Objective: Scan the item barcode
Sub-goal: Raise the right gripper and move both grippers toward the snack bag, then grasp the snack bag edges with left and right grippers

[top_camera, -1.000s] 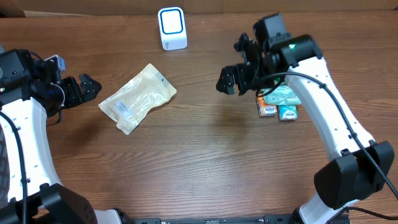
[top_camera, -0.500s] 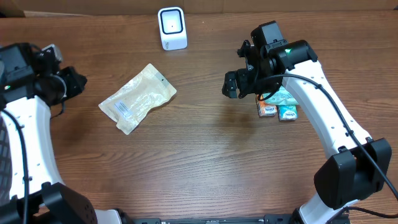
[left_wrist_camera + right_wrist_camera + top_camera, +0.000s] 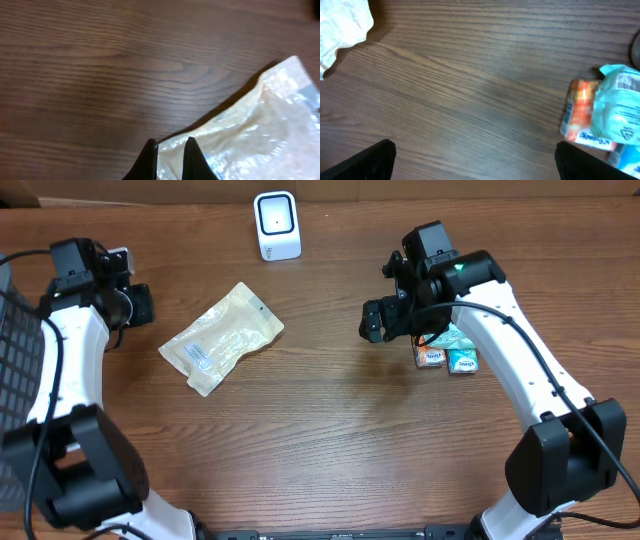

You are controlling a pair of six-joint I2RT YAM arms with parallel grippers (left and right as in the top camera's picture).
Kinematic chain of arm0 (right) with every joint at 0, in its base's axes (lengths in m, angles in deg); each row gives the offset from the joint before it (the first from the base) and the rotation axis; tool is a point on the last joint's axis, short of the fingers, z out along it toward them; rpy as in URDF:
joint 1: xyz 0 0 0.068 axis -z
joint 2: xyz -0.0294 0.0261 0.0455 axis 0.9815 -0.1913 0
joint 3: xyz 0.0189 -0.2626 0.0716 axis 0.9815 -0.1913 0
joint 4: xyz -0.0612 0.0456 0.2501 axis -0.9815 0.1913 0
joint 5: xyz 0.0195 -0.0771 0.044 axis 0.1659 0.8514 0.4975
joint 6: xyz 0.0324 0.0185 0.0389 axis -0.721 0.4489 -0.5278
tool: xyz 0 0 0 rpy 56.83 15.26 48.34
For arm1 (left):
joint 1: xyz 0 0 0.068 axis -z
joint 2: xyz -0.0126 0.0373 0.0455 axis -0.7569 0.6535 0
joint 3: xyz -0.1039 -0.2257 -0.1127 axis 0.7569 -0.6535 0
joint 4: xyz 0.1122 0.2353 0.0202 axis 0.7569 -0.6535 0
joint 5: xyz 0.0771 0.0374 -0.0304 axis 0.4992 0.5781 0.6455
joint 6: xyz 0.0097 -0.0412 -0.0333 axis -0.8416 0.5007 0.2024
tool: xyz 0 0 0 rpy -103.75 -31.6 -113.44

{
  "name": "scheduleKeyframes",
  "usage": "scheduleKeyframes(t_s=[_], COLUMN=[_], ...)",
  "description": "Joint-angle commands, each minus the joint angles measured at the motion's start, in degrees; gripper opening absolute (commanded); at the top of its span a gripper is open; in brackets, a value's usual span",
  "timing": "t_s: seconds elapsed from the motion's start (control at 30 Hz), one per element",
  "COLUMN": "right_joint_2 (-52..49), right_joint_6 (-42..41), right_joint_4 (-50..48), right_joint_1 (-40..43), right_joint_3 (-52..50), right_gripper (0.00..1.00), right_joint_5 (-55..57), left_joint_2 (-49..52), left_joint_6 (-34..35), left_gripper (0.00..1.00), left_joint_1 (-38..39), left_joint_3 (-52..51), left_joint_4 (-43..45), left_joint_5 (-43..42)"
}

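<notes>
I am hovering my left gripper (image 3: pixel 140 305) clenched and empty near the pouch (image 3: pixel 222 338); my right gripper (image 3: pixel 373 320) is gaping wide. The pouch is lying flat, crinkled, label up.

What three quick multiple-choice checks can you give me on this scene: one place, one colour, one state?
1. The scanner stands: A) at the table's far edge; B) at its near edge; C) at its right corner.
2. Its body is: A) black; B) white; C) red.
3. The right gripper is: A) shut; B) out of view; C) wide open.
Answers: A, it sits at the top of the overhead view; B, white shell with blue trim; C, its fingers stand far apart in the wrist view.
</notes>
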Motion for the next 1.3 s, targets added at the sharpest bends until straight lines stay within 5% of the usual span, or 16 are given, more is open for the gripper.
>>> scheduleKeyframes(t_s=[0.0, 0.4, 0.63, 0.83, 1.27], right_joint_2=[-0.24, -0.35, -0.35, -0.35, -0.90], right_joint_6=[-0.17, -0.20, -0.39, -0.39, -1.75], right_joint_4=[-1.25, -4.52, -5.60, -5.97, -7.93], right_joint_1=[0.07, 0.07, 0.07, 0.07, 0.07], right_joint_3=[-2.29, -5.68, -5.68, -5.68, -5.73], right_gripper=[1.00, 1.00, 1.00, 1.00, 1.00], right_joint_5=[-1.25, -4.31, -5.84, -6.54, -13.14], left_joint_2=[4.07, 13.33, 13.40, 13.40, 13.00], left_joint_6=[-4.09, -6.25, -5.70, -2.49, 4.55], left_gripper=[0.04, 0.04, 0.04, 0.04, 0.04], left_joint_1=[0.20, 4.76, 10.21, 15.45, 17.07], left_joint_3=[0.13, 0.13, 0.13, 0.13, 2.03], left_joint_4=[0.96, 3.17, -4.09, -11.91, -13.94], left_joint_5=[0.79, 0.33, -6.03, -7.15, -7.26])
